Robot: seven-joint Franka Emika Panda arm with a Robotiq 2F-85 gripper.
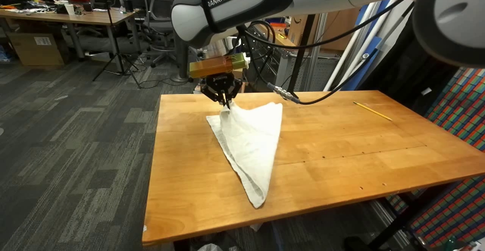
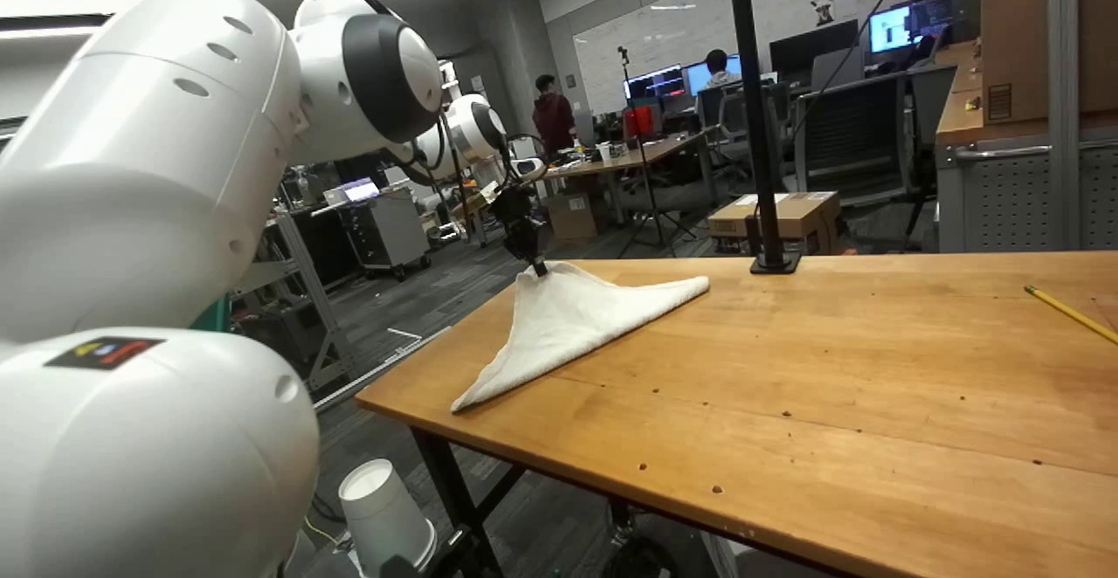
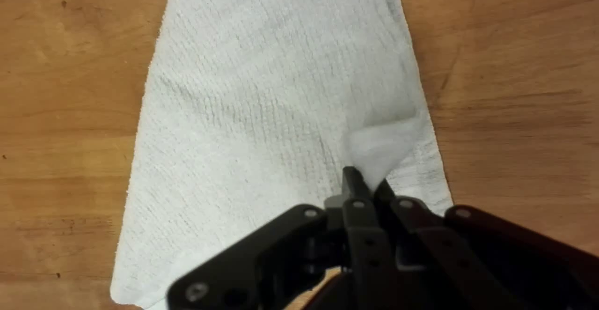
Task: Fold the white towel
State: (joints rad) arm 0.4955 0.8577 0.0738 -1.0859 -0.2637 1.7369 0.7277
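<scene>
The white towel (image 1: 252, 145) lies near one end of the wooden table, doubled over into a rough triangle. In an exterior view (image 2: 572, 320) it looks like a tent, with a raised peak at the gripper. A strip of a lower layer shows along one edge. My gripper (image 1: 226, 105) points down, its fingers closed on a corner of the towel, lifted a little above the rest. In the wrist view the gripper (image 3: 369, 183) pinches a bunched tip of the towel (image 3: 262, 90) between its fingertips. The underside of the towel is hidden.
The wooden table (image 1: 322, 182) carries a yellow pencil (image 1: 372, 110) toward its far end. A black post (image 2: 758, 106) is fixed to the table edge. A black cable (image 1: 333, 86) hangs from the arm over the table. Table edges lie close to the towel.
</scene>
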